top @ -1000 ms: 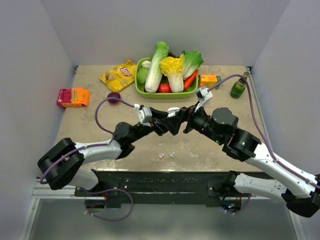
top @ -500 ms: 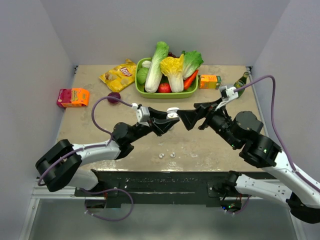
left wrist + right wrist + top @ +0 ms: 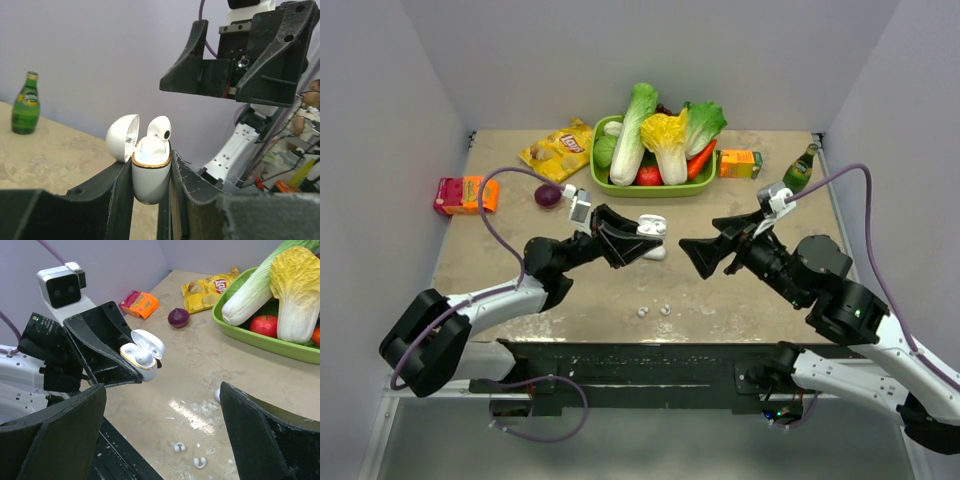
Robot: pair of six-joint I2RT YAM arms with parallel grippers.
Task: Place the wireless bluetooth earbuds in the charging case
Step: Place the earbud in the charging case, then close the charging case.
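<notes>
While the left end effector (image 3: 638,240) clamps the open charging case (image 3: 652,226) mid-frame, the right end effector (image 3: 698,256) gapes near it, an earbud in the case.

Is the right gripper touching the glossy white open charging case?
Apart. The top view shows bare table between the open right gripper and the case clamped by the left gripper.

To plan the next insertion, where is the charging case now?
In the top view, the charging case is near the centre, clamped lid-open in the left pincer, opposite the open right pincer.
</notes>
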